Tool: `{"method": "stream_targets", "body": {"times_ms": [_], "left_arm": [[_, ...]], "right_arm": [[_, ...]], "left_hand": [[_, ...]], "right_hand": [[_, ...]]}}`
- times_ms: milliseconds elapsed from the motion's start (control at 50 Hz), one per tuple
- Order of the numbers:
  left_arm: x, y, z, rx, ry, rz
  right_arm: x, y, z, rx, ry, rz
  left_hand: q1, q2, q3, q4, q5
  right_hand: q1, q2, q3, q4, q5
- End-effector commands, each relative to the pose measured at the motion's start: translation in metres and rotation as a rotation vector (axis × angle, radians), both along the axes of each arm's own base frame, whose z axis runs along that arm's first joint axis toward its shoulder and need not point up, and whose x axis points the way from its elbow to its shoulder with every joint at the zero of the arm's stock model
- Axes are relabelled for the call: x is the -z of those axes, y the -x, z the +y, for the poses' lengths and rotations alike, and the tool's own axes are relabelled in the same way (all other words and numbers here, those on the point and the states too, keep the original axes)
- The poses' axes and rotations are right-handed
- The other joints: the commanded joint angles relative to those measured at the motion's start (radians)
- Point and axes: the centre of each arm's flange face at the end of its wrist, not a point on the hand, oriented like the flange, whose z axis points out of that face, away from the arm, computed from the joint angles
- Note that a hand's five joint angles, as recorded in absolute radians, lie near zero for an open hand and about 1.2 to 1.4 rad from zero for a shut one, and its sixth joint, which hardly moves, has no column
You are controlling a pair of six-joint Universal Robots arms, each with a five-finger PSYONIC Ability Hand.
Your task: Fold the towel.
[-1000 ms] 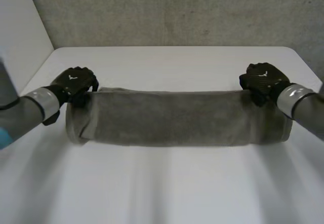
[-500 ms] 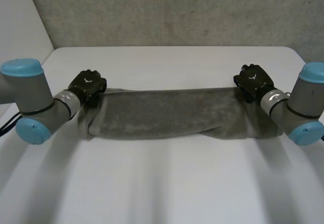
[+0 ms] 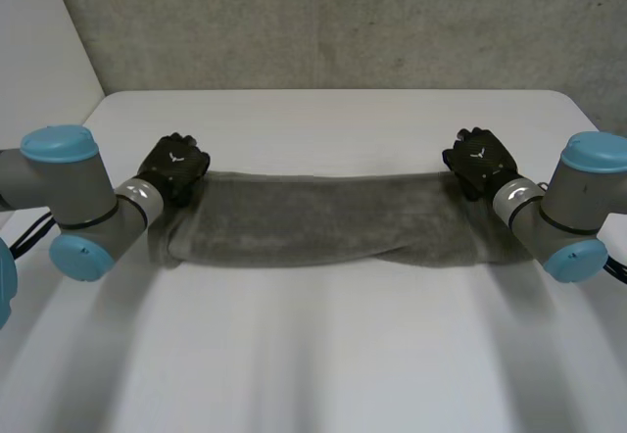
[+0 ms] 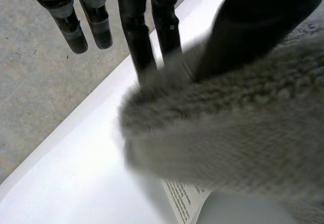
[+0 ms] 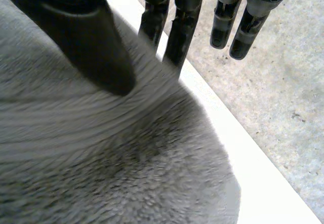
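**Item 1. Left hand** (image 3: pixel 174 167): sits at the far left corner of the towel and is closed on the cloth. In the left wrist view its thumb (image 4: pixel 253 26) presses the pile against two fingers (image 4: pixel 139 46) behind the edge, while the other fingers hang straight and free. This pinch probably serves to control the corner alone.

**Item 2. Towel** (image 3: pixel 313 219): grey and plush, lying as a long narrow band across the middle of the white table (image 3: pixel 313 355). The far edge is drawn straight between the two hands and the near edge is rounded and doubled. A lengthwise fold appears to be laid, and holding both corners likely keeps that edge level.

**Item 3. Right hand** (image 3: pixel 478 159): sits at the far right corner, mirroring the left. Its thumb (image 5: pixel 91 36) bears down on the cloth against fingers (image 5: pixel 179 31) tucked behind the edge, so it grips the towel. The remaining fingers stay clear of the fabric.
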Motion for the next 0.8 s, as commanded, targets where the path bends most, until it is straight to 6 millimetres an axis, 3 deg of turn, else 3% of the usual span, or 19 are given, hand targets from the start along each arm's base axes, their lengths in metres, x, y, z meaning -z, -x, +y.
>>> {"method": "stream_targets", "body": {"times_ms": [20,60,120,220,280,380,500,580,660,800], "left_arm": [[-0.004,0.001,0.001,-0.005,0.006,0.003],[-0.016,0.004,0.003,0.001,0.024,0.011],[-0.025,0.005,0.005,0.003,0.037,0.02],[-0.051,0.002,0.021,0.01,0.053,0.042],[-0.058,0.002,0.026,0.012,0.058,0.048],[-0.076,-0.003,0.05,0.011,0.038,0.09],[-0.08,-0.006,0.069,0.012,-0.001,0.124],[-0.078,-0.01,0.085,0.046,-0.041,0.139],[-0.075,-0.012,0.093,0.052,-0.062,0.139],[-0.065,-0.024,0.096,0.018,-0.104,0.133]], "right_arm": [[-0.008,-0.003,0.0,0.001,0.029,-0.007],[-0.028,-0.002,0.0,0.007,0.072,-0.027],[-0.041,-0.003,0.003,0.005,0.09,-0.044],[-0.087,0.003,0.026,0.001,0.105,-0.157],[-0.098,0.007,0.034,0.006,0.102,-0.179],[-0.115,0.025,0.069,0.041,0.037,-0.174],[-0.11,0.039,0.09,0.077,-0.09,-0.15],[-0.095,0.048,0.104,0.104,-0.193,-0.102],[-0.083,0.057,0.105,0.115,-0.203,-0.05],[-0.045,0.069,0.101,0.113,-0.222,0.084]], "left_hand": [[-0.517,-0.669,-0.051,-0.059,-0.678],[-0.552,-0.704,-0.051,-0.059,-0.713],[-0.552,-0.704,-0.051,-0.059,-0.713],[-0.552,-0.704,-0.051,-0.059,-0.713],[-0.549,-0.701,-0.051,-0.059,-0.71],[-0.538,-0.689,-0.051,-0.059,-0.699],[-0.529,-0.68,-0.051,-0.059,-0.69],[-0.508,-0.66,-0.051,-0.059,-0.669],[-0.502,-0.654,-0.051,-0.059,-0.663],[-0.502,-0.654,-0.051,-0.059,-0.663]], "right_hand": [[-0.718,-0.73,-0.042,-0.076,-0.752],[-0.718,-0.73,-0.042,-0.076,-0.752],[-0.718,-0.73,-0.042,-0.076,-0.752],[-0.718,-0.73,-0.042,-0.076,-0.752],[-0.718,-0.73,-0.042,-0.076,-0.752],[-0.718,-0.73,-0.042,-0.076,-0.752],[-0.718,-0.73,-0.042,-0.076,-0.752],[-0.718,-0.73,-0.042,-0.076,-0.752],[-0.718,-0.73,-0.042,-0.076,-0.752],[-0.705,-0.717,-0.042,-0.076,-0.738]]}}
